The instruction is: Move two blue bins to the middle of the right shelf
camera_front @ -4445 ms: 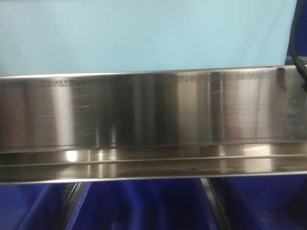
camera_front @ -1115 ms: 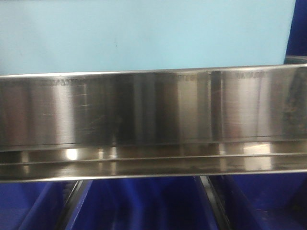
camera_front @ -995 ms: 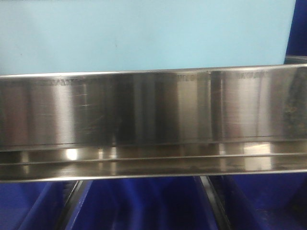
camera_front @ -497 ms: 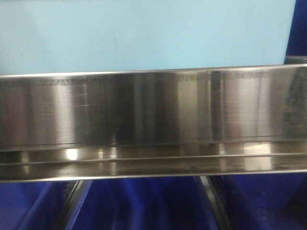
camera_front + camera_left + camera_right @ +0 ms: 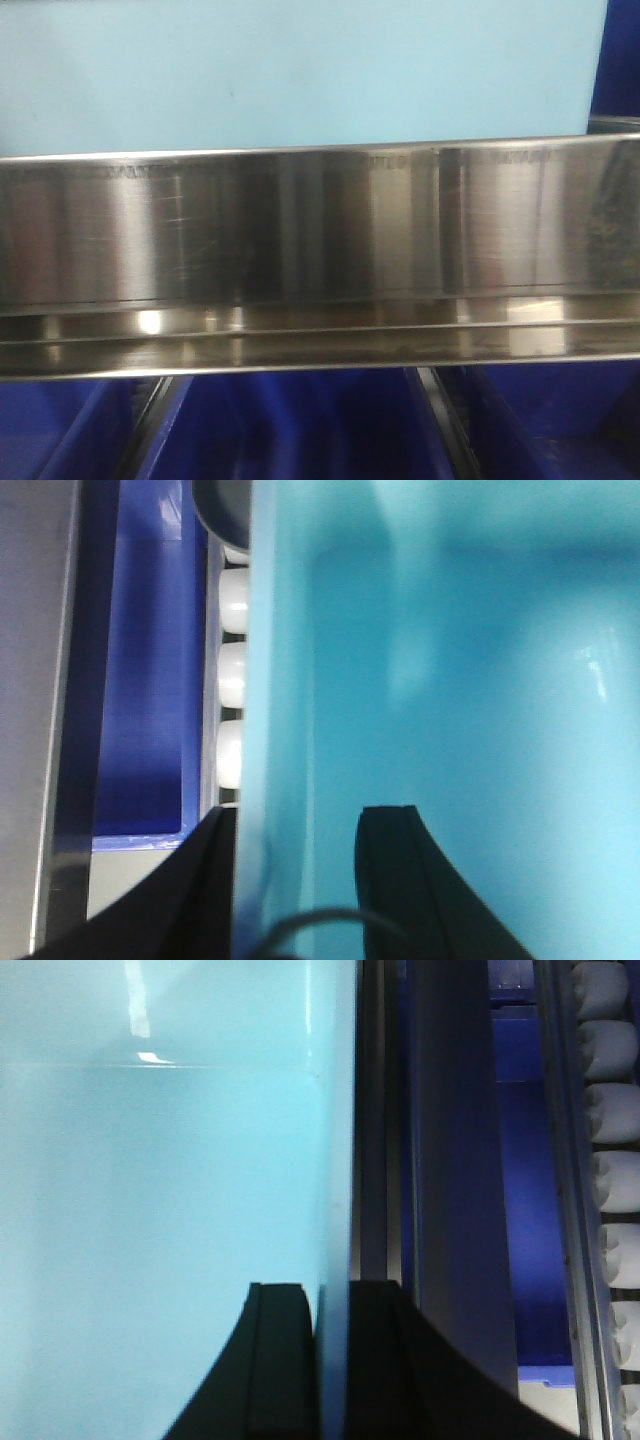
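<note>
Front: light-blue bin (image 5: 300, 70) shows above the steel shelf rail (image 5: 320, 230), with dark-blue bins (image 5: 290, 430) below. Left wrist: left claw (image 5: 300, 815) straddles the bin's wall beside white rollers (image 5: 230, 670); whether it is clamped, cannot tell. Right wrist: right claw (image 5: 328, 1290) is pinched tight on a bin wall.

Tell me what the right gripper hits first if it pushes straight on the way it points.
The right gripper straddles a wall of the pale blue bin, so it would slide down that; the inner finger probably meets the bin's floor first, though depth is unclear.
</note>
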You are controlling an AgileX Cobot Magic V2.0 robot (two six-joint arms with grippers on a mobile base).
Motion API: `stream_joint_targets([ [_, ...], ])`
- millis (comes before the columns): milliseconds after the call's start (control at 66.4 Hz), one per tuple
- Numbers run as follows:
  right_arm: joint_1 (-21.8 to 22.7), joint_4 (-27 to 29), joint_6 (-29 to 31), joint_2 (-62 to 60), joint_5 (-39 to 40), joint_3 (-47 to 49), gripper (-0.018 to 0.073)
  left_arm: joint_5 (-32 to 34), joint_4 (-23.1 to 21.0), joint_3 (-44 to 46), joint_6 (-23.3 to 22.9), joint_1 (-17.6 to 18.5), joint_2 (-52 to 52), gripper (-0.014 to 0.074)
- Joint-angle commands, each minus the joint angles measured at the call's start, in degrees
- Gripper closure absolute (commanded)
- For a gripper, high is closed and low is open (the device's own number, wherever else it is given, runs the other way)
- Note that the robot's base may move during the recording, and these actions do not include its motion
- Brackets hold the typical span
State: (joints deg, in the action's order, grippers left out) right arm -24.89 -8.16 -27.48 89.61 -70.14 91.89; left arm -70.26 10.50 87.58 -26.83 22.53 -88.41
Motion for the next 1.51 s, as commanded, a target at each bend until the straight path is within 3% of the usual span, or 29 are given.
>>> stream_joint_targets([
  [0,0.23,-1.48,0.53,-0.17,0.17,-0.12,0.0724,0.30,-0.40,0.02,1.04,0.07,0.63,0.0708],
  [347,0.14,-1.48,0.17,-0.67,0.17,-0.01,0.0724,0.30,2.07,0.02,-2.64,0.20,3.00,0.0708],
  [648,-3.33,-8.08,-3.63,-4.57,0.17,0.10,0.0724,0.30,7.30,0.36,-6.82,4.52,7.09,0.0708],
  [1055,-6.25,-12.31,-4.78,-7.59,0.17,7.00,0.0724,0.30,8.30,10.42,-7.57,8.36,7.59,0.0708],
  [1236,-7.77,-15.16,-4.78,-7.59,0.17,12.39,0.0724,0.30,13.31,15.67,-7.66,10.23,7.59,0.0708],
  [1492,-10.12,-19.79,-4.78,-7.59,0.17,16.68,0.0724,0.30,16.80,20.16,-7.66,12.00,7.59,0.0708],
])
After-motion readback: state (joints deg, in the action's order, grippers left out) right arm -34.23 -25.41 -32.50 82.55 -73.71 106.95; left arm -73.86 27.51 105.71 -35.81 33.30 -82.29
